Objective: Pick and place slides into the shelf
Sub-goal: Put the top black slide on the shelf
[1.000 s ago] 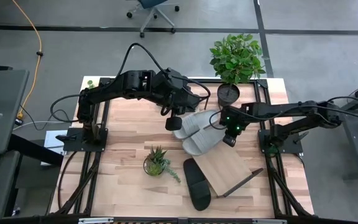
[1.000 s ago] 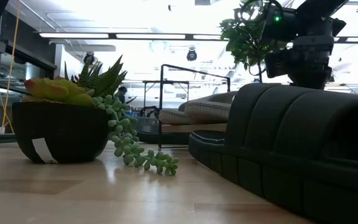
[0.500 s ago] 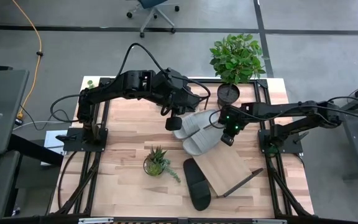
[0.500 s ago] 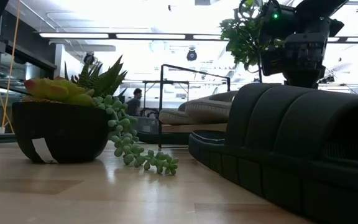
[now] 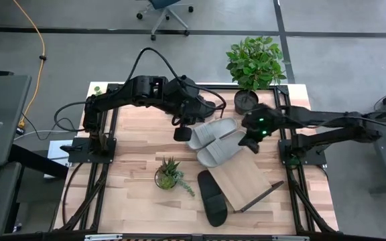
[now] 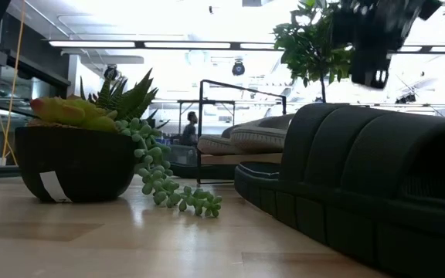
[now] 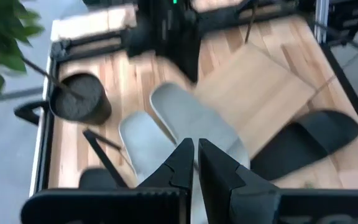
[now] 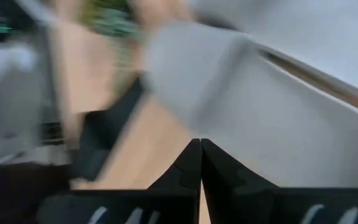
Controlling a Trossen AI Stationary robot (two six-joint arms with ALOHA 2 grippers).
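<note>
L gripper (image 5: 179,134) closed, empty, just left of grey slides (image 5: 214,142) on shelf (image 5: 246,179); R gripper (image 5: 252,144) closed, empty, at their right.

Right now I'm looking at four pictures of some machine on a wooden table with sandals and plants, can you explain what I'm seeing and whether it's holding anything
It is a robot with two dark jointed arms mounted at a table. One picture looks straight down from above, one looks level across the tabletop, and two come from cameras on the arms' wrists.

On the table stands a slanted wooden shelf. Two light grey slides lie side by side at its upper end. One black slide lies on the table against the shelf's edge. There is also a small succulent and a taller potted plant.

Each arm ends in a two-finger tool. The left tool hangs just beside the grey slides; the right tool is over the shelf next to them. Both are shut and hold nothing.
</note>
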